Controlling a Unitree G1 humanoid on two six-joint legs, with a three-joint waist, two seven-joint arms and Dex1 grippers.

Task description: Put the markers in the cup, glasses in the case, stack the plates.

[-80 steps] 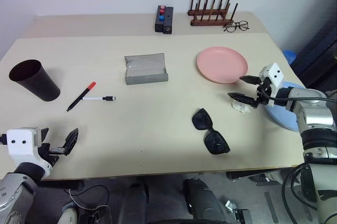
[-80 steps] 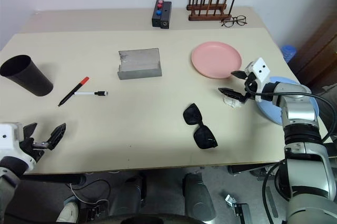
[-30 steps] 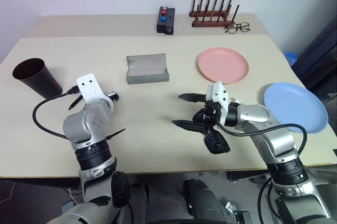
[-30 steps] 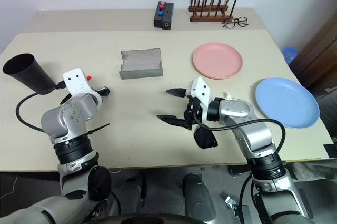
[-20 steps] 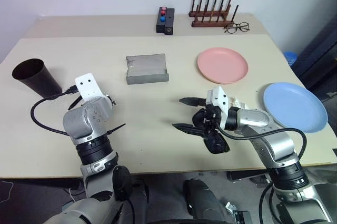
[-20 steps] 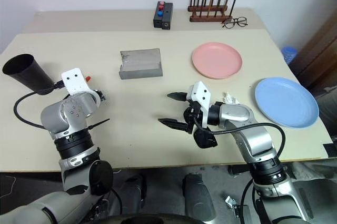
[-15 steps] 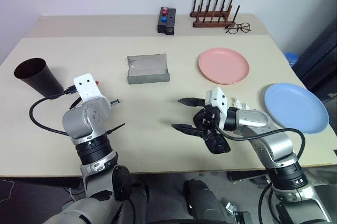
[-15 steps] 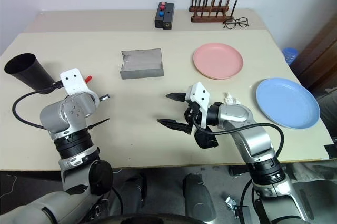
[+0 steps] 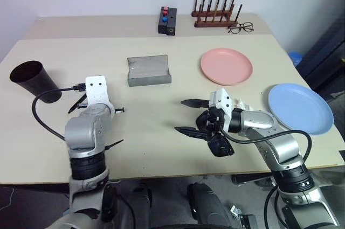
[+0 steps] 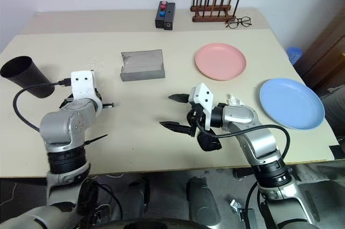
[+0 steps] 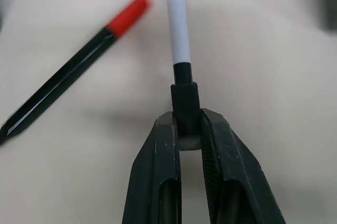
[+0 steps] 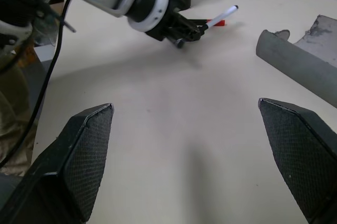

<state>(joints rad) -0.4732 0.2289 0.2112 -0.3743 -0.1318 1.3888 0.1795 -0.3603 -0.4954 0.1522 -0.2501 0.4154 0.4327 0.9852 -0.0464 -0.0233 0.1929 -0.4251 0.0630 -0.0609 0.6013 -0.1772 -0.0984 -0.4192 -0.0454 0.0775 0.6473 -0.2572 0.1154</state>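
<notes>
My left gripper (image 11: 185,124) is shut on the black cap end of the white marker (image 11: 176,29), whose white body runs away from the fingers. The red-capped black marker (image 11: 68,95) lies on the table beside it. The dark cup (image 9: 29,81) stands at the table's left edge, apart from that hand. Near mid-table my right gripper (image 9: 184,116) is open and empty, facing left, just left of the black sunglasses (image 9: 221,147). The grey case (image 9: 149,71) lies open behind. The pink plate (image 9: 226,66) and blue plate (image 9: 299,108) sit apart on the right.
Along the back stand a black box with coloured buttons (image 9: 167,20), a wooden peg rack (image 9: 215,13) and wire-rimmed spectacles (image 9: 241,27). A small crumpled white scrap (image 9: 242,104) lies by my right forearm. The blue plate reaches the table's right edge.
My left gripper has shut on the white marker's cap and the wrist has rolled. Earlier both arms came in from the table's edges. The right gripper has stayed open and moved towards mid-table.
</notes>
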